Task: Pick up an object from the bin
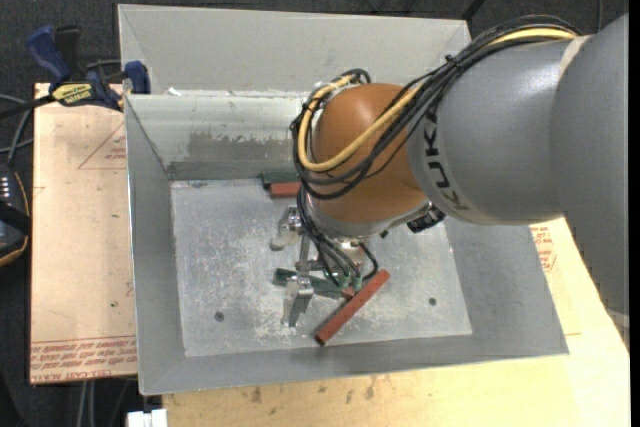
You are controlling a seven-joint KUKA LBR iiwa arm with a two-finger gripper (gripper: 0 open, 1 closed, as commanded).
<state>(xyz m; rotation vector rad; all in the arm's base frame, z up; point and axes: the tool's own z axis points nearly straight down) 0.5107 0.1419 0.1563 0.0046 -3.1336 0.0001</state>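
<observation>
Gripper point(303, 293), open-or-shut state unclear, low over bin point(220, 255) floor beside red stick point(352, 306), walls well apart

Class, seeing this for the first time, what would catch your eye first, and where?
The big grey arm with its orange cover looms from the right over the grey bin. Below it, the gripper hangs low beside a reddish-brown stick lying slantwise near the bin's front.
</observation>
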